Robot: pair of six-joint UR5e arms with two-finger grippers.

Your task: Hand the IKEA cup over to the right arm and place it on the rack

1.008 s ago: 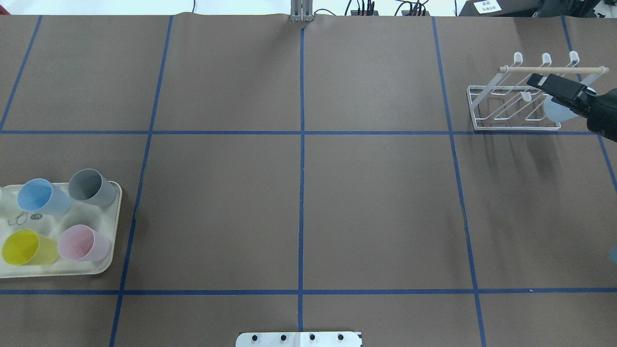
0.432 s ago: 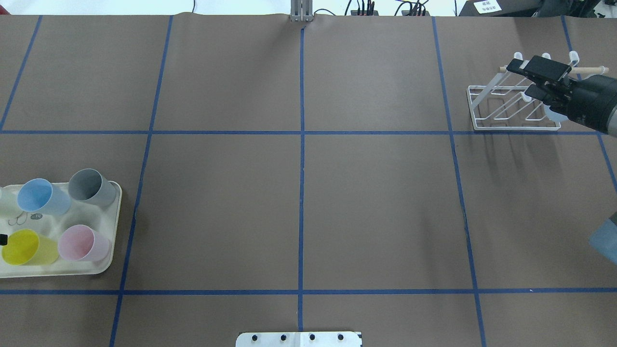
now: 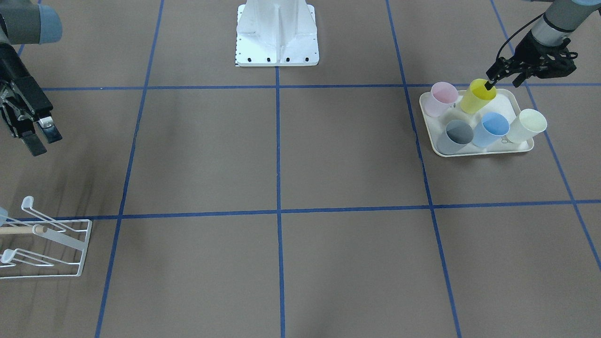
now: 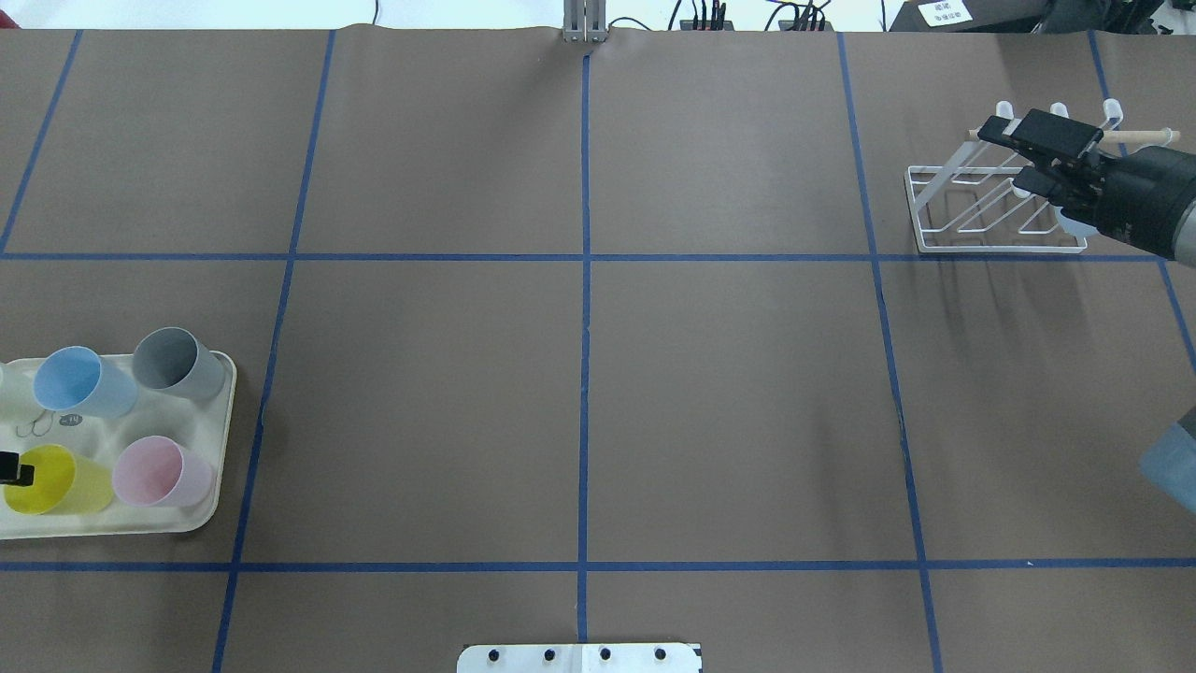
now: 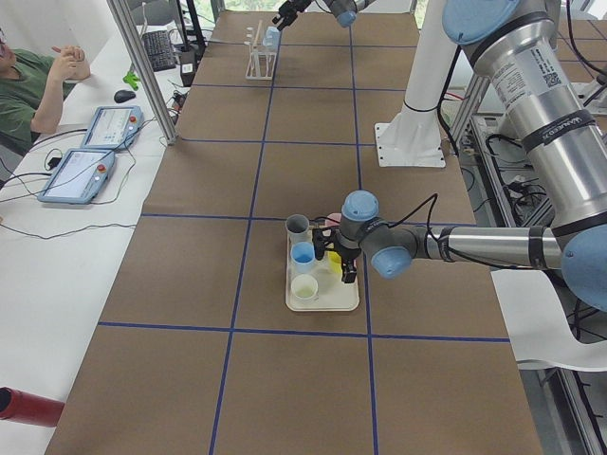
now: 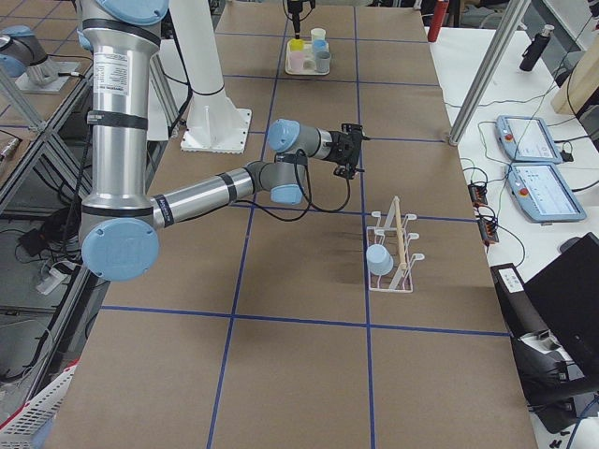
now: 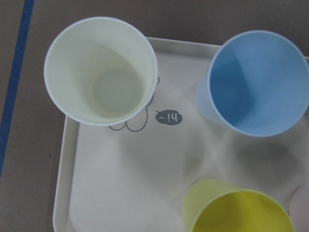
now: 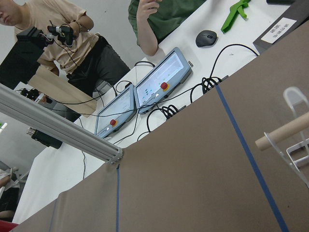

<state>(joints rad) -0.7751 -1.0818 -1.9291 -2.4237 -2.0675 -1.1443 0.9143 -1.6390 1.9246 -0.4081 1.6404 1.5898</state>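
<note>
1. At about 2 o'clock on the table in the overhead view stands the white wire rack (image 4: 1000, 249), its wooden rod (image 4: 1145, 136) running across the top.
2. From the right-end camera, a pale blue cup (image 6: 379, 259) hangs mouth-down on a prong at the rack's 9 o'clock side, touching nothing but the rack.
3. The right gripper (image 3: 43, 141) hangs in the air apart from the rack and the cup. Its fingers are spread and hold nothing. In the overhead view it overlaps the rod only by line of sight.
4. Over at 8 o'clock on the table in the overhead view lies a cream tray (image 4: 177, 416) with five cups on it.
5. On the tray, a grey cup (image 4: 177, 363) is at 1 o'clock, a blue cup (image 4: 79, 381) at 11 and a pink cup (image 4: 159, 472) at 5. A yellow cup (image 4: 51, 481) is at 7, and a cream cup (image 3: 528, 124) at 10 is cut off by the frame edge.
6. The left gripper (image 3: 501, 84) is over the tray with its fingers apart. One fingertip (image 3: 489, 86) is at the yellow cup's rim and the other is clear of the cup, so nothing is clamped.
7. The left wrist camera looks straight down into the cream, blue and yellow cups, all of which are empty.
</note>
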